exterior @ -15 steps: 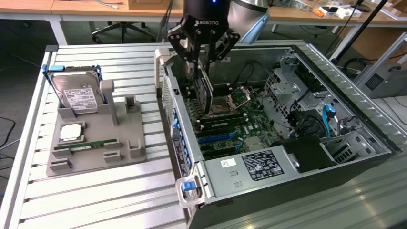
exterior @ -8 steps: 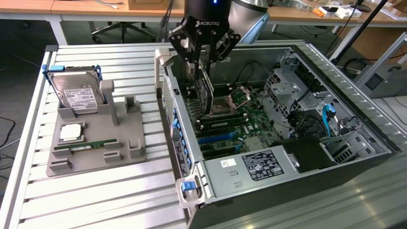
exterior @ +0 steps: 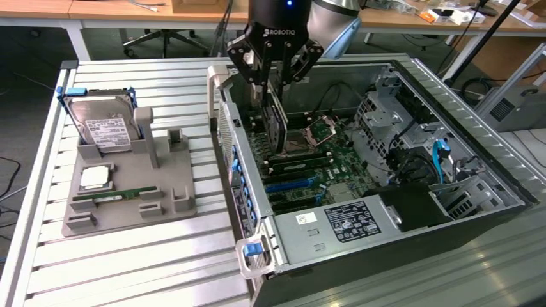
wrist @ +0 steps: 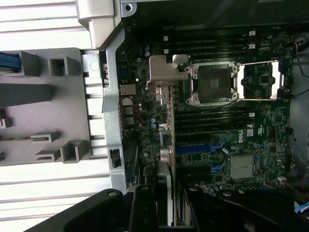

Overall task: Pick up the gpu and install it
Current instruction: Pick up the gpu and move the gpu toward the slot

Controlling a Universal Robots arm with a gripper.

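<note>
My gripper (exterior: 275, 80) is shut on the gpu (exterior: 275, 125), which hangs on edge inside the open computer case (exterior: 465, 105). The card's lower edge is still well above the motherboard (exterior: 341, 169), beside the CPU socket (exterior: 300, 139); it does not touch a slot yet. In the wrist view the gpu (wrist: 166, 121) runs edge-on from between my fingers (wrist: 144, 208), with its silver bracket (wrist: 161, 71) at the far end, next to the case's rear wall (wrist: 112, 96).
A grey holder (exterior: 128, 204) on the slatted table at the exterior view's left carries a hard drive (exterior: 102, 128), a CPU chip (exterior: 94, 178) and a green memory stick (exterior: 115, 194). Inside the case lie a power supply (exterior: 341, 220), drive cages (exterior: 401, 121) and blue cables (exterior: 439, 160).
</note>
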